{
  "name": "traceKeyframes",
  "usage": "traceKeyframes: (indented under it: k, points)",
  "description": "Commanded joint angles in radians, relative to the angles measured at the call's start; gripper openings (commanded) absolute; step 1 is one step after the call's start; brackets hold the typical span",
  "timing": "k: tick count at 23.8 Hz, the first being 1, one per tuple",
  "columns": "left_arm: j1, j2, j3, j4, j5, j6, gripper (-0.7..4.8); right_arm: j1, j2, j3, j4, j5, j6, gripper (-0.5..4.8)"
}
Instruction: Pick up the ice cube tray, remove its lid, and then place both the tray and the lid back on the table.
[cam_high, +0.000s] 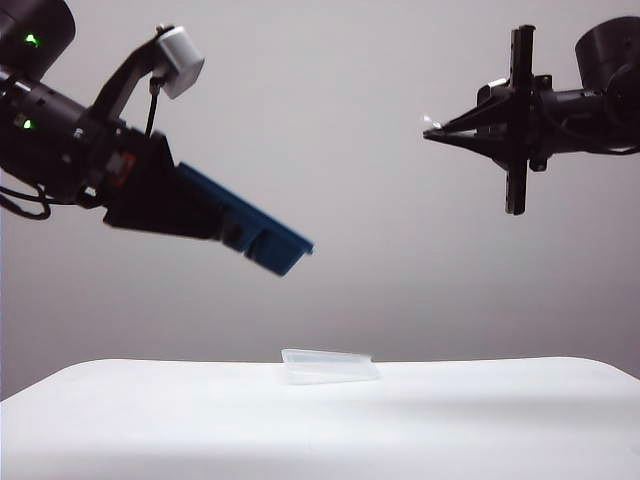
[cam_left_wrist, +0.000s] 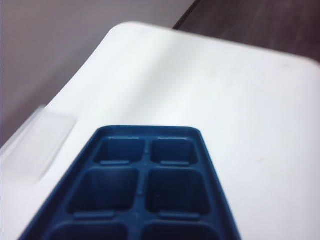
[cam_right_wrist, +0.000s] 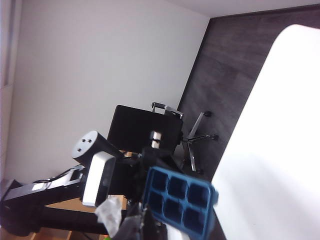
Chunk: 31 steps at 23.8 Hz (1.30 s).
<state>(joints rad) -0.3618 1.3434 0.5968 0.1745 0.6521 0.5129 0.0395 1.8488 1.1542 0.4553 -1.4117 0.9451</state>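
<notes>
The dark blue ice cube tray (cam_high: 262, 228) hangs in the air at the left, tilted down towards the table, its open compartments (cam_left_wrist: 140, 185) uncovered. My left gripper (cam_high: 222, 228) is shut on its near end; its fingers stay hidden in the left wrist view. The translucent lid (cam_high: 330, 365) lies flat on the white table (cam_high: 150, 420), below and right of the tray, and the lid (cam_left_wrist: 37, 145) is also seen beside the tray. My right gripper (cam_high: 432, 131) is high at the right, shut and empty, with a small whitish scrap (cam_right_wrist: 111, 212) by its tips (cam_right_wrist: 144, 226).
The right wrist view looks across at the tray (cam_right_wrist: 180, 200) and the left arm (cam_right_wrist: 50, 200) that bears it. Beyond the table edge (cam_right_wrist: 235, 150) lie a dark floor, an office chair base (cam_right_wrist: 197, 135) and a black seat back (cam_right_wrist: 145, 127).
</notes>
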Motion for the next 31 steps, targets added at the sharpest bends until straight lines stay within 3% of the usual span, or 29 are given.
traceKeyframes:
  k: [1, 5, 8, 12, 15, 19, 21, 31]
  points:
    - [0.013, -0.003, 0.003, 0.031, -0.071, 0.037, 2.04, -0.003, -0.005, -0.031, 0.005, 0.011, -0.076, -0.06]
    - [0.037, 0.009, 0.0, 0.079, -0.071, 0.033, 2.05, -0.003, -0.005, -0.071, -0.018, 0.058, -0.134, -0.06]
    - [0.072, 0.034, -0.042, 0.196, -0.047, 0.026, 2.05, -0.001, -0.006, -0.1, -0.018, 0.098, -0.195, -0.06]
    - [0.135, 0.074, -0.095, 0.311, 0.015, -0.048, 2.05, 0.005, -0.013, -0.12, -0.021, 0.19, -0.257, -0.06]
    - [0.195, 0.125, -0.129, 0.407, 0.053, -0.143, 2.05, 0.019, -0.034, -0.128, -0.122, 0.336, -0.401, -0.06]
    - [0.244, 0.207, -0.148, 0.478, 0.068, -0.246, 2.05, 0.063, -0.091, -0.128, -0.364, 0.649, -0.667, -0.06]
    - [0.245, 0.272, -0.148, 0.48, 0.063, -0.257, 2.05, 0.115, -0.124, -0.128, -0.462, 0.802, -0.782, -0.05]
    - [0.236, 0.481, -0.17, 0.587, -0.013, -0.214, 2.14, 0.208, -0.126, -0.13, -0.481, 0.837, -0.843, -0.06]
